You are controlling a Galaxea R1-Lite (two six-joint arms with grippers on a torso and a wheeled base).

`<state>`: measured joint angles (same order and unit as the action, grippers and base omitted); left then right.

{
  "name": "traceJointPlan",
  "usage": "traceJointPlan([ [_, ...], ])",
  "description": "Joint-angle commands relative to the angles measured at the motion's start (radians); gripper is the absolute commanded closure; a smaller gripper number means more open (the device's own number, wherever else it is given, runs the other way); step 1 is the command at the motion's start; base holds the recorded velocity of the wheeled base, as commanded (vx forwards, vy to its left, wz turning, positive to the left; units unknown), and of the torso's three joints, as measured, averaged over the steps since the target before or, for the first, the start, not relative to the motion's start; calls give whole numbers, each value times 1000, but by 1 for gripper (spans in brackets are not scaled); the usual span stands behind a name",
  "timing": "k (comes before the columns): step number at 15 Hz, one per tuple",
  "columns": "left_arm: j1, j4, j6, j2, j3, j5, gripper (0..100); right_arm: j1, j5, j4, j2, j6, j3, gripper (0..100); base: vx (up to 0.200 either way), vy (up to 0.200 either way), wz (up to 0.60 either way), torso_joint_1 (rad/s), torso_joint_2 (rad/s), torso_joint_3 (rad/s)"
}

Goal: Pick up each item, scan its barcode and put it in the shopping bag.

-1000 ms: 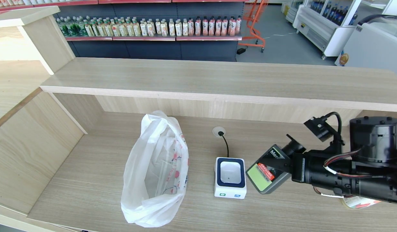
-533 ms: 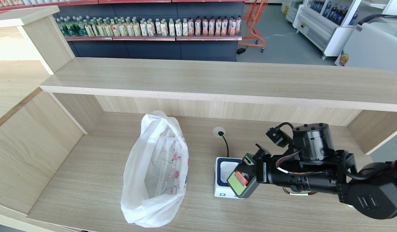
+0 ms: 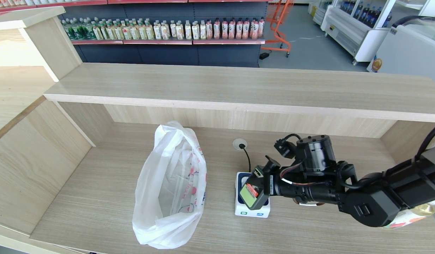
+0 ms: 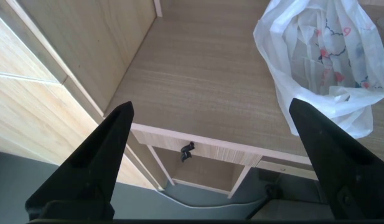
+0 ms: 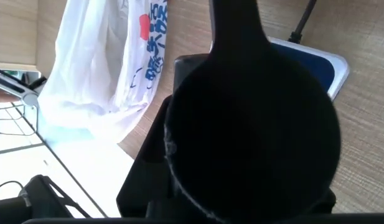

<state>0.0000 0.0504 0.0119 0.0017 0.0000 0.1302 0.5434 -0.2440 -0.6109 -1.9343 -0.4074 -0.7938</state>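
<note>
A small grey box (image 3: 251,195) with a green and red label hangs tilted just above the white and blue barcode scanner (image 3: 246,212), covering most of its window. My right gripper (image 3: 260,182) is shut on the box from the right. In the right wrist view the box (image 5: 254,124) is a dark mass, with the scanner (image 5: 328,65) behind it. The white plastic shopping bag (image 3: 171,187) stands open to the left of the scanner. In the left wrist view my left gripper (image 4: 210,168) is open and holds nothing, off the desk's near edge, with the bag (image 4: 322,62) beyond it.
A labelled bottle (image 3: 409,216) lies on the desk at the right, partly under my right arm. The scanner's cable runs back to a round socket (image 3: 240,144). A raised counter (image 3: 238,88) and side walls box in the desk.
My right arm has carried the grey box leftward, from beside the scanner to above its window. The bag and scanner have stayed put.
</note>
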Motion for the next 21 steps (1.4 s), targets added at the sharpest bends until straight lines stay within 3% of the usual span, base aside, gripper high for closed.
traceJointPlan([
  [1, 0, 0, 0, 0, 0, 0, 0, 1, -1, 3, -34, 13, -45, 100, 0, 0, 0, 0, 0, 0],
  [9, 0, 0, 0, 0, 0, 0, 0, -2, 2, 8, -35, 88, -36, 100, 0, 0, 0, 0, 0, 0],
  [13, 0, 0, 0, 0, 0, 0, 0, -8, -14, 17, 245, -21, -27, 100, 0, 0, 0, 0, 0, 0],
  [14, 0, 0, 0, 0, 0, 0, 0, -34, -11, 54, 331, 90, -5, 100, 0, 0, 0, 0, 0, 0],
  [16, 0, 0, 0, 0, 0, 0, 0, -154, -8, 114, 448, 529, 104, 100, 0, 0, 0, 0, 0, 0],
  [17, 0, 0, 0, 0, 0, 0, 0, -154, -8, 114, 448, 529, 104, 100, 0, 0, 0, 0, 0, 0],
  [18, 0, 0, 0, 0, 0, 0, 0, -209, -20, 43, 518, 705, 191, 100, 0, 0, 0, 0, 0, 0],
  [21, 0, 0, 0, 0, 0, 0, 0, -161, -23, 31, 644, 702, 292, 100, 0, 0, 0, 0, 0, 0],
])
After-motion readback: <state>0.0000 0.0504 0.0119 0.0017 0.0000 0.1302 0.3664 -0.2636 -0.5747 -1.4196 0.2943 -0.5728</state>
